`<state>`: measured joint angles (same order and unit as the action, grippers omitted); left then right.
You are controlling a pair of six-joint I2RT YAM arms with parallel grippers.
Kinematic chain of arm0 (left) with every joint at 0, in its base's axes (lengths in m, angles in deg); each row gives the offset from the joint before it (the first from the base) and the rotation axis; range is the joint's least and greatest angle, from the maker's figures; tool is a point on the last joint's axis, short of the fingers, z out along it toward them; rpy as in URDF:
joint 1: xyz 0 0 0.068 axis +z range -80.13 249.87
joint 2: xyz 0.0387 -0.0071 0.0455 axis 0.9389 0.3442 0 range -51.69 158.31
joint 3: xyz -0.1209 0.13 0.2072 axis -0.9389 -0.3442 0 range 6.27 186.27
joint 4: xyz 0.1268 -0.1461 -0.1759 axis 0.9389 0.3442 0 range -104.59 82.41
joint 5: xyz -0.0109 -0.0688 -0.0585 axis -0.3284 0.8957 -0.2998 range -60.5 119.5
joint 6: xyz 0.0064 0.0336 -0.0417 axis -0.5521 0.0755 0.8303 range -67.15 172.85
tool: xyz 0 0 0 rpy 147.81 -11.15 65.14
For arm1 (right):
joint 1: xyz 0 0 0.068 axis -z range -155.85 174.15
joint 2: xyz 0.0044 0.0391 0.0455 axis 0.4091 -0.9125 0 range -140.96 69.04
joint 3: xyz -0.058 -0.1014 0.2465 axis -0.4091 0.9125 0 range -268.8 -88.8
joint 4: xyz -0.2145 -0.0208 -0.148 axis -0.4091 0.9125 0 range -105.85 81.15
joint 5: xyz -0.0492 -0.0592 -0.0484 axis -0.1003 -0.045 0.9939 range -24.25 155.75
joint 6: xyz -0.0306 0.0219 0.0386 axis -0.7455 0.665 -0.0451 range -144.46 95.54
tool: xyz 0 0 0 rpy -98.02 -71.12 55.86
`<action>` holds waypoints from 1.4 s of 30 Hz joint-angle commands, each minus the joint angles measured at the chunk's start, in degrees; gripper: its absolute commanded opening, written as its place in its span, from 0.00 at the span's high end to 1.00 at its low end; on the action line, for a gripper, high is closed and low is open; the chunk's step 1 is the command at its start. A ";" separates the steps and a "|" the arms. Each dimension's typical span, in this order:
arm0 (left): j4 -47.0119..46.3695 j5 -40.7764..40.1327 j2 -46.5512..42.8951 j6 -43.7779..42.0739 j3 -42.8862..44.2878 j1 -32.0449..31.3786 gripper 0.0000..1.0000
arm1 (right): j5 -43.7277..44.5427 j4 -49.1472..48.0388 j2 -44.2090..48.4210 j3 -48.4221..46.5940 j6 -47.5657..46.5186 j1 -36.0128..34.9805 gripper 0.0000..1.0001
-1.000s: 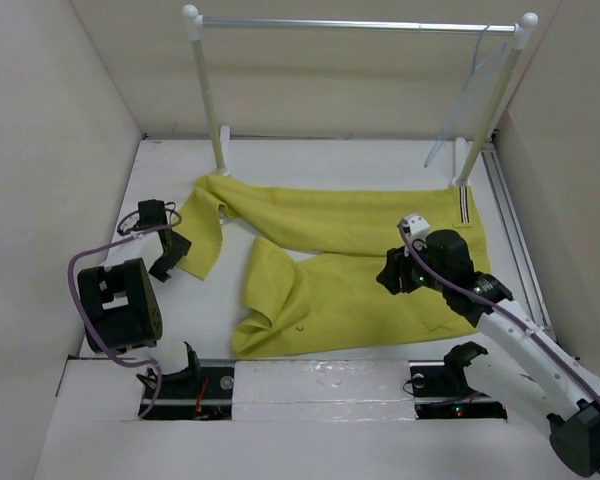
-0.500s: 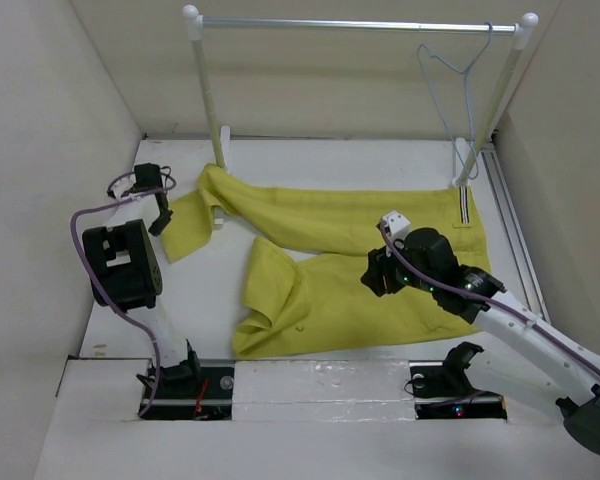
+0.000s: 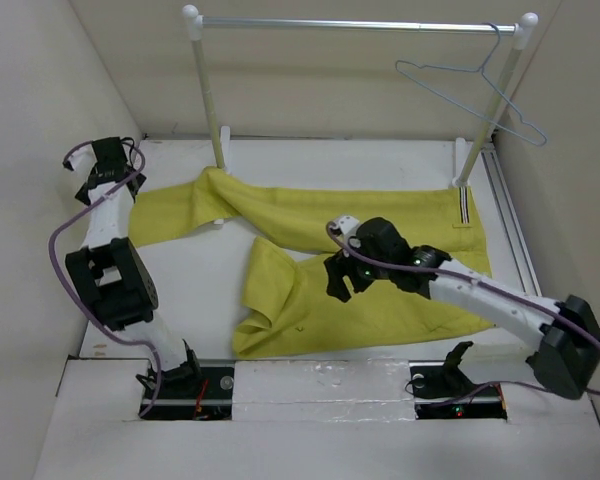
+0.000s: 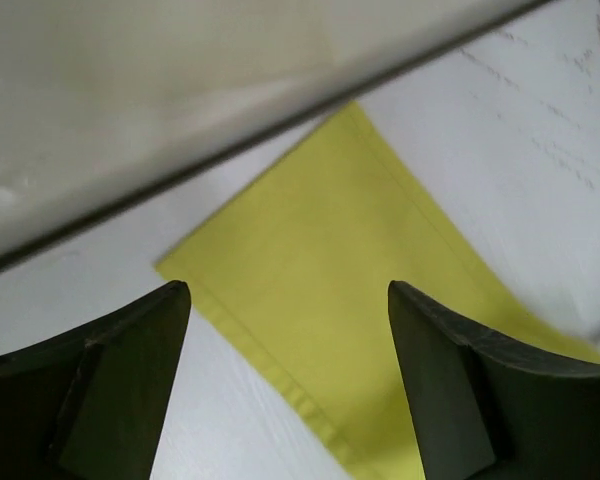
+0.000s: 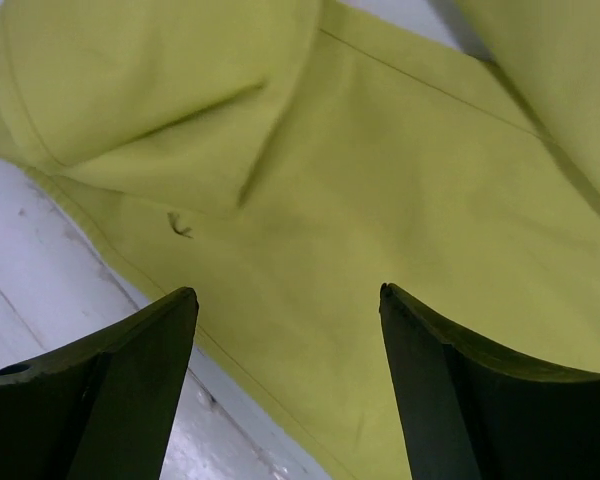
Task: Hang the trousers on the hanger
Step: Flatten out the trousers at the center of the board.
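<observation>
Gathering step: the 2 legs of the trousers (image 3: 380, 260), spread flat in front of the rail (image 3: 350, 23), are best drawn into 1 even fold before lifting toward the hanger (image 3: 470, 85), hooked at the rail's right end. The left gripper (image 4: 285, 290) and right gripper (image 5: 288, 292) hover over the cloth, jaws wide apart, holding nothing.

The trousers (image 3: 310, 215) are plain mustard yellow, with a small black-and-white striped patch near the right end. The hanger (image 3: 500, 85) is pale blue-grey. The rail (image 3: 360, 24) is silver on white posts (image 3: 208, 90). The table (image 3: 310, 160) is white. The arms (image 3: 480, 295) are black and white, their cables (image 3: 58, 235) purple.
</observation>
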<state>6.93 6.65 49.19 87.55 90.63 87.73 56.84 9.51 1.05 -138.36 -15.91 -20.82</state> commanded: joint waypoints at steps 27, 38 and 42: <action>5.29 27.59 -46.82 -7.89 -30.82 -15.58 0.37 | -15.98 -4.38 -9.69 -20.60 -11.63 -0.42 1.00; 5.82 41.40 -38.39 -15.98 -28.11 -21.71 0.39 | -15.97 16.03 13.67 10.54 -10.75 23.35 1.00; 3.46 32.03 -35.93 -5.81 -32.49 -42.31 0.37 | -14.74 16.65 14.37 12.47 -9.88 23.35 1.00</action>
<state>11.63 41.10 12.58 76.62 60.40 57.55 43.57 25.14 13.86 -125.07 -26.57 2.43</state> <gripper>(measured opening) 0.626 0.019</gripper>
